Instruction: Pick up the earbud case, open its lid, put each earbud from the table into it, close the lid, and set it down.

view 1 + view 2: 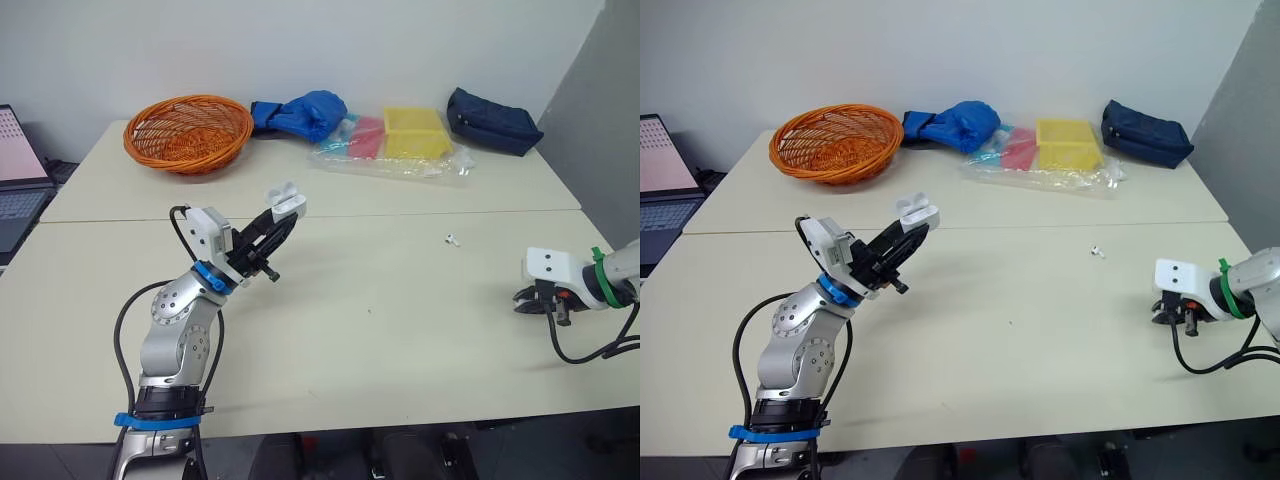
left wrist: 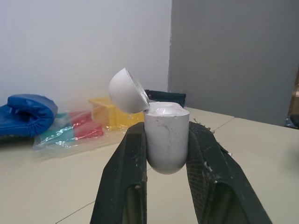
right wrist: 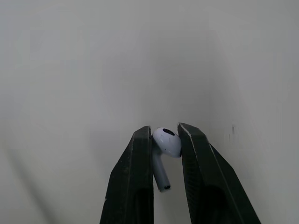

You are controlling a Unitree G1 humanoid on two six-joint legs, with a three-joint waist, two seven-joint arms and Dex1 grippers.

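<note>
Holding at the loading step: case up, lid open, first bud in hand. My left gripper point(image 1: 278, 222) is clamped on the body of the earbud case point(image 2: 167, 135), raised off the table point(image 1: 380, 330) on my left side. The lid point(image 2: 127, 91) stands hinged back, so the mouth is clear.

My right gripper point(image 3: 164, 131) sits low over the table far to my right, its fingers pinched on one earbud point(image 3: 168, 142) by the head, stem hanging between them. The second earbud point(image 1: 453, 240) lies loose on the table, nearer the right arm and well apart from the case.

Judgement: pick-up and lid-opening look done, and with both buds outside the case, none is seated yet. The next move calls for setting the bud down on the table and gripping it afresh, before lifting the right arm, carrying it across to the case, lining the stem up over one well, lowering it stem first, then letting go. The grip on the head is narrow, so the bud could twist against the rim. The left arm must keep the case steady.
</note>
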